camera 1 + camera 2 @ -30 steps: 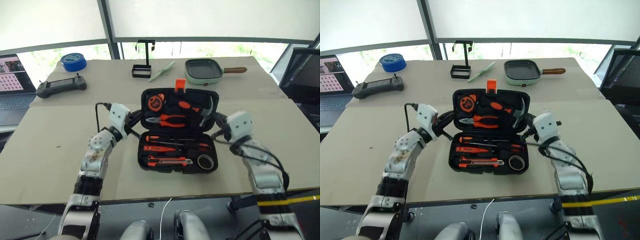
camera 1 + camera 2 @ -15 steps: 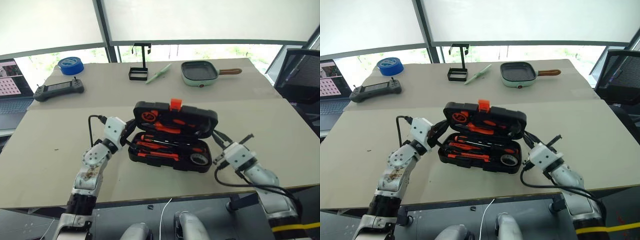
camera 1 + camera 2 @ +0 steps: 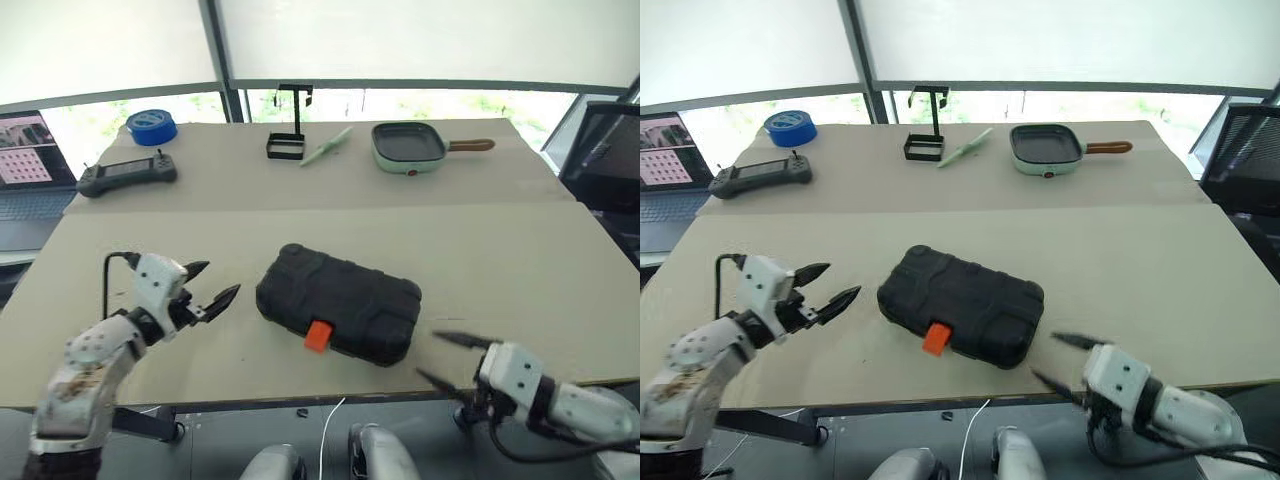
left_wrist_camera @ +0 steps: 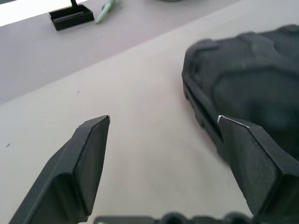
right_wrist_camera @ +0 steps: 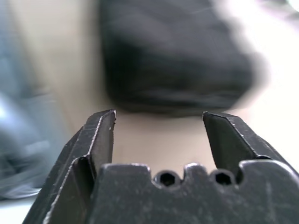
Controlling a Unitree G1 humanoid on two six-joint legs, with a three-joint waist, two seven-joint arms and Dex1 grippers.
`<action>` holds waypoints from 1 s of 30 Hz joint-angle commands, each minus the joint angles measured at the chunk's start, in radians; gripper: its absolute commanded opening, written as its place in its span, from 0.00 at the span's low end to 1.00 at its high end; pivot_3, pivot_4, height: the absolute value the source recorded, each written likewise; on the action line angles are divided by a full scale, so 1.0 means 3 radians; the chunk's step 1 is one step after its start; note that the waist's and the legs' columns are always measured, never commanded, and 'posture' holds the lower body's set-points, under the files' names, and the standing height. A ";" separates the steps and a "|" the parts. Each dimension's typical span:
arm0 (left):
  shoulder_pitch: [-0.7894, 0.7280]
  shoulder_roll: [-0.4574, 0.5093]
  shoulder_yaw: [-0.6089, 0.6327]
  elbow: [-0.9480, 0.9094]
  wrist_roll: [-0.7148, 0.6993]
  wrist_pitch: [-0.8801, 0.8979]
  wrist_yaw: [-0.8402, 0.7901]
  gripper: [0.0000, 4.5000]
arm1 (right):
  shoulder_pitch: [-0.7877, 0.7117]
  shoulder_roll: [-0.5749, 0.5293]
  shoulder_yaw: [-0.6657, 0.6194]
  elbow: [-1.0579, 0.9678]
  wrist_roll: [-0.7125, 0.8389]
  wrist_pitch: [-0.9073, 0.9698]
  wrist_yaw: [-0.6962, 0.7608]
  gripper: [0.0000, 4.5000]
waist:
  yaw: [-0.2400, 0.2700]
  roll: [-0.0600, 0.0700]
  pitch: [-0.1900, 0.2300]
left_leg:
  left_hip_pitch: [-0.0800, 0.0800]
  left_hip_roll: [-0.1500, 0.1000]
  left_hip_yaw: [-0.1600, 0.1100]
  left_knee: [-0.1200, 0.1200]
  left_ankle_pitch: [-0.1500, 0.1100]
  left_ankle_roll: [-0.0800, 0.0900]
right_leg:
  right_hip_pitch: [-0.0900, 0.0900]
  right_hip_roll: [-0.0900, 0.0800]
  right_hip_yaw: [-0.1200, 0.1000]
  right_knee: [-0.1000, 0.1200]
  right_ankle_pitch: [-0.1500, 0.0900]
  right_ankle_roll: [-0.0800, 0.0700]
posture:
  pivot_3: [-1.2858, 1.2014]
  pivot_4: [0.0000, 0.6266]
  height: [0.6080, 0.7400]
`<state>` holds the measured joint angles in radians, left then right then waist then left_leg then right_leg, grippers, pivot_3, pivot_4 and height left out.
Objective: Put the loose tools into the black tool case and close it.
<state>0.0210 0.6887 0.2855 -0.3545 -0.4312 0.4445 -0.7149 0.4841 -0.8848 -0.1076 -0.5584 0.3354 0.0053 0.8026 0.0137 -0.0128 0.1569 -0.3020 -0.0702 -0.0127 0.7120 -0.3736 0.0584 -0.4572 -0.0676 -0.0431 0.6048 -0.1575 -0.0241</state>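
Lid now down on black tool case [image 3: 338,316], latch [image 3: 318,336] at 6 o'clock; left gripper [image 3: 211,291] and right gripper [image 3: 452,359] withdrawn, both wide, empty.

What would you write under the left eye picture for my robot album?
Closed black tool case on the table, the open left gripper and right gripper on either side.

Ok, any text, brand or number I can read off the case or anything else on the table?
None can be read.
Black tool case: no lettering shows on its closed lid or orange latch.
Laptop screen: small pictures, too small to read.
Handheld controller: nothing legible.
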 commanded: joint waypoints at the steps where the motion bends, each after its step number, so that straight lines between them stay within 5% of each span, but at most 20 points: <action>1: -0.0242 0.0240 -0.0086 0.0369 0.0069 -0.0238 -0.0401 0.85 | 0.0023 -0.0098 -0.0006 -0.0158 0.0096 0.0180 0.0220 0.73 | 0.0017 -0.0003 0.0001 | 0.0000 -0.0001 0.0000 0.0002 -0.0002 0.0003 | 0.0002 -0.0001 -0.0001 0.0000 0.0000 0.0001 | 0.52 0.24 1.00; 4: -0.0693 0.0293 -0.0315 0.0901 0.0247 -0.0458 -0.0540 0.86 | -0.0057 -0.0075 0.0095 -0.0128 0.0031 0.0274 0.0269 0.58 | 0.0044 -0.0006 0.0003 | -0.0001 -0.0004 0.0001 0.0004 -0.0003 0.0005 | 0.0005 -0.0005 -0.0005 -0.0004 -0.0007 0.0016 | 0.52 0.24 1.00; 7: -0.1378 0.0186 -0.0664 0.1635 0.0521 -0.0879 -0.0755 0.70 | -0.0282 0.0033 0.0297 -0.0028 -0.0081 0.0358 0.0224 0.36 | 0.0058 -0.0013 0.0004 | -0.0001 -0.0004 0.0000 0.0005 -0.0002 0.0004 | 0.0004 -0.0004 -0.0007 -0.0004 0.0002 0.0002 | 0.52 0.24 1.00; 12: -0.2469 -0.0247 -0.1185 0.2986 0.1021 -0.1678 -0.0951 0.26 | -0.0653 0.0171 0.0627 0.0195 -0.0310 0.0398 0.0255 0.00 | 0.0059 -0.0016 0.0004 | -0.0006 -0.0008 0.0000 0.0009 0.0001 -0.0002 | 0.0001 -0.0005 -0.0020 -0.0009 0.0005 0.0000 | 0.52 0.24 1.00; 15: -0.2872 -0.0449 -0.1308 0.3589 0.1210 -0.2027 -0.0937 0.02 | -0.0832 0.0230 0.0685 0.0273 -0.0341 0.0444 0.0249 0.00 | 0.0028 -0.0017 0.0005 | -0.0014 -0.0011 0.0000 0.0011 0.0002 -0.0002 | 0.0000 -0.0007 -0.0025 -0.0021 0.0007 0.0002 | 0.52 0.24 1.00; 22: -0.3339 -0.0740 -0.1650 0.4438 0.1637 -0.2643 -0.1100 0.01 | -0.1297 0.0459 0.0636 0.0355 -0.0373 0.0783 0.0009 0.00 | -0.0030 -0.0022 0.0008 | -0.0018 -0.0006 0.0000 0.0016 0.0002 -0.0002 | -0.0001 -0.0007 -0.0024 -0.0025 0.0011 0.0001 | 0.52 0.24 1.00; 30: -0.2983 -0.0381 -0.1821 0.3915 0.1553 -0.2793 -0.2265 0.01 | -0.1848 0.0508 0.0217 0.1005 -0.0521 0.0908 -0.0330 0.00 | -0.0018 -0.0019 0.0006 | -0.0018 -0.0005 0.0000 0.0021 0.0002 -0.0002 | -0.0002 -0.0009 -0.0021 -0.0022 0.0016 0.0002 | 0.52 0.24 1.00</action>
<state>-0.9150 0.5789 -0.2198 0.8648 0.0394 -0.4004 -1.2999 -0.0374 -0.7307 0.0259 -0.2714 0.1868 0.2907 0.7455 0.0083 -0.0184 0.1587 -0.3076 -0.0720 -0.0125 0.7177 -0.3730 0.0579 -0.4580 -0.0702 -0.0494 0.5973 -0.1527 -0.0233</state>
